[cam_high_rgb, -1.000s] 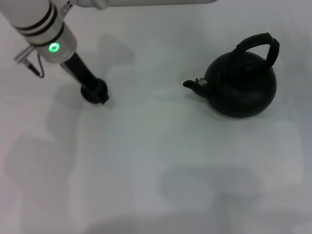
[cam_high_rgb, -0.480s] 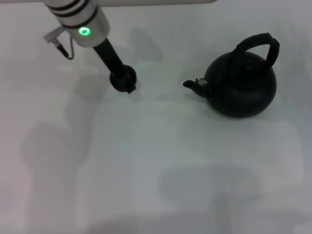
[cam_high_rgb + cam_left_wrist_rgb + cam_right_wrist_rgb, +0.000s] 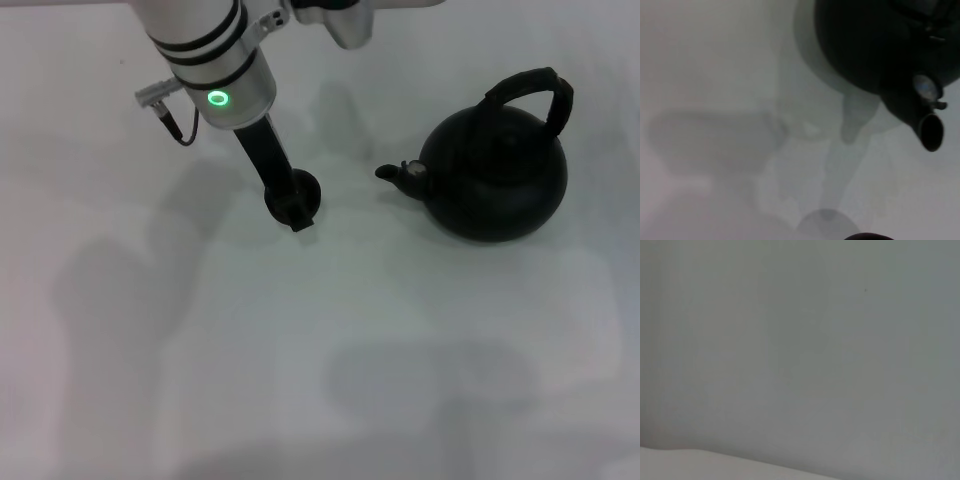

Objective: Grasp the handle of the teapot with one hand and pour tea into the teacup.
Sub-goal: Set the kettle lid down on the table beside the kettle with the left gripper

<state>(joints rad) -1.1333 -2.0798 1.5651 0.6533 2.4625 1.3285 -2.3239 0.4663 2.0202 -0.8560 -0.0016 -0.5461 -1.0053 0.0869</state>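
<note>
Early stage: left gripper (image 3: 293,203) holds the teacup (image 3: 296,197) near the spout (image 3: 398,174); the teapot (image 3: 495,170) handle (image 3: 530,92) is ungrasped, nothing poured.

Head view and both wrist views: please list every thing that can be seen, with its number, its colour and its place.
teapot: one, matte black, on the right part of the table, spout toward the robot's left.
handle: one, black, arching over the teapot's top, nothing gripping it.
spout: one, black with a silvery disc at its base, short, apart from the teacup.
teacup: one, black, small and round, left of the spout, at the tip of the left gripper; I cannot tell whether it is held or standing.
table: one, pale grey-white, under everything.
left arm: one, white with black bands and a green light, reaching in from the far left.
left gripper: one, black, at the teacup.
right gripper: not in view.
</note>
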